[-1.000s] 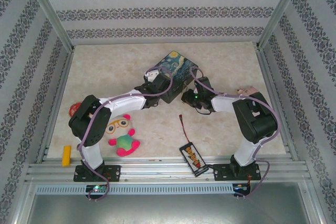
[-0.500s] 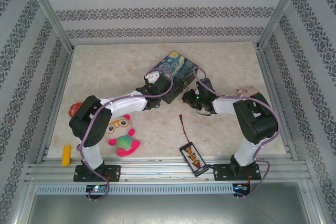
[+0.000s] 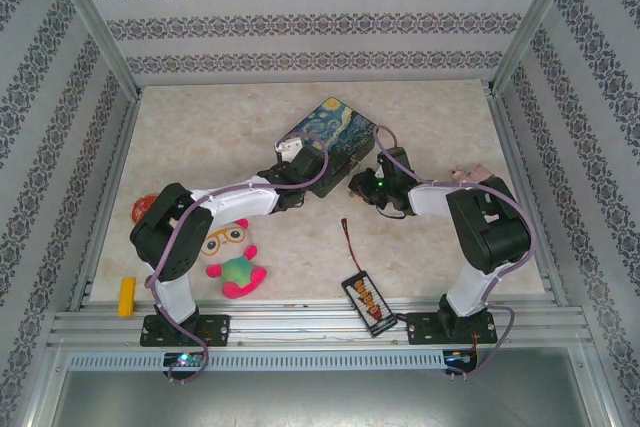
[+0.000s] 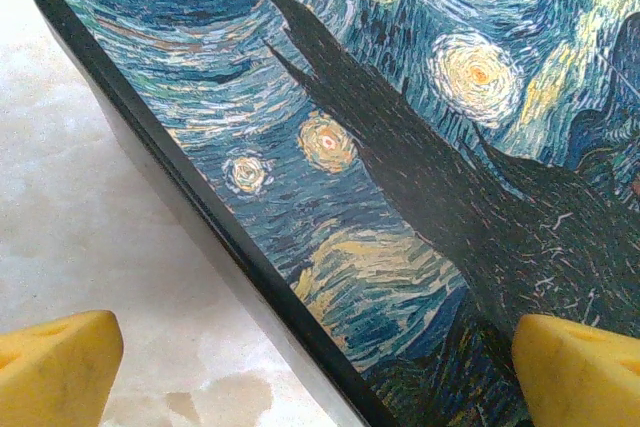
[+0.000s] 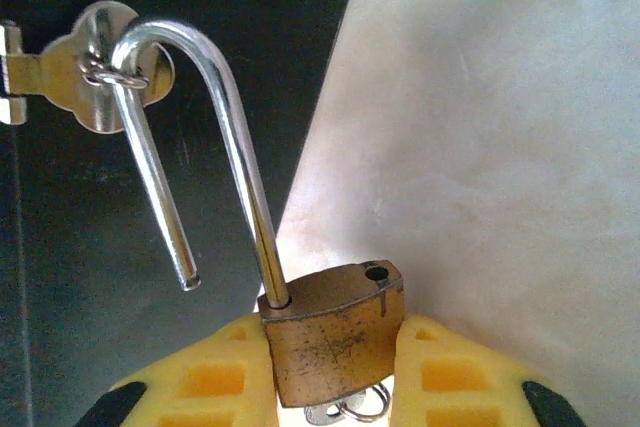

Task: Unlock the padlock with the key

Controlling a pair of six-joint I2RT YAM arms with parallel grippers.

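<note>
Nudged away from the tin box (image 3: 335, 127) since 1 second ago, my right jaws grip the padlock (image 5: 335, 332), key (image 5: 345, 412) at its base, shackle (image 5: 235, 137) sprung but hooked through the clasp (image 5: 60, 77); left jaws wide.

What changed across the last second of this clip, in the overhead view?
The right arm's wrist edged slightly to its right and away from the bases. The right fingers stay shut on the padlock, its shackle open but hooked in the clasp. Nothing taken or released. The left fingers, open over the tin box, the plush toy and the connector board look unchanged.
</note>
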